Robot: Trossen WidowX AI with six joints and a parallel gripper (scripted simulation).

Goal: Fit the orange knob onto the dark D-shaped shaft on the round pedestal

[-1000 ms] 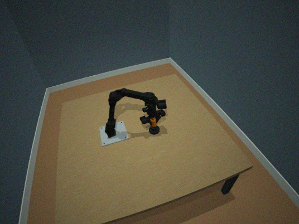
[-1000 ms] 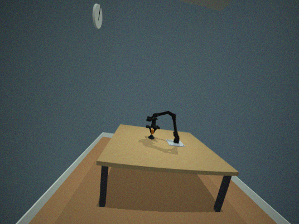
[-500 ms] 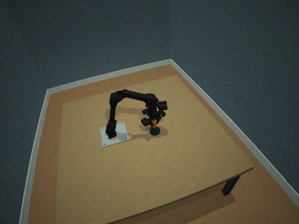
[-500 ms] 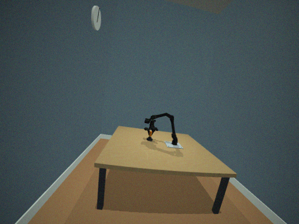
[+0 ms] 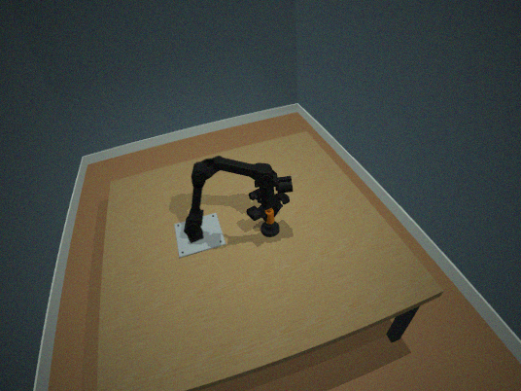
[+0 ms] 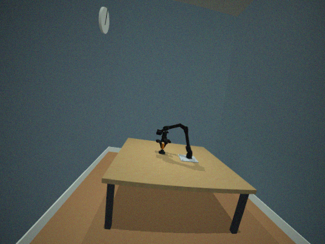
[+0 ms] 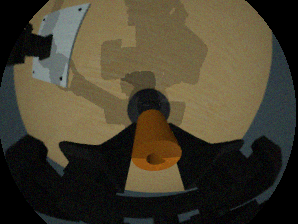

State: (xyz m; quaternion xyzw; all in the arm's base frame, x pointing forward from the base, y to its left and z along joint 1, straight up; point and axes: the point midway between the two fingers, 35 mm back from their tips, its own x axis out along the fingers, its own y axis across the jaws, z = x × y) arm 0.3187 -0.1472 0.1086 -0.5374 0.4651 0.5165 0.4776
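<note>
The orange knob is upright between the fingers of my gripper, which is shut on it and points down. The round dark pedestal stands on the table directly below the knob. The knob's lower end is at or just above the pedestal's top; I cannot tell whether they touch. The D-shaped shaft cannot be made out, and its flat side is hidden. The wrist view shows a small dark opening in the knob's near end.
The arm's base stands on a light grey mounting plate with small bolts at its corners, to one side of the pedestal. Both are on a wooden table. Shadows of the arm fall around the pedestal.
</note>
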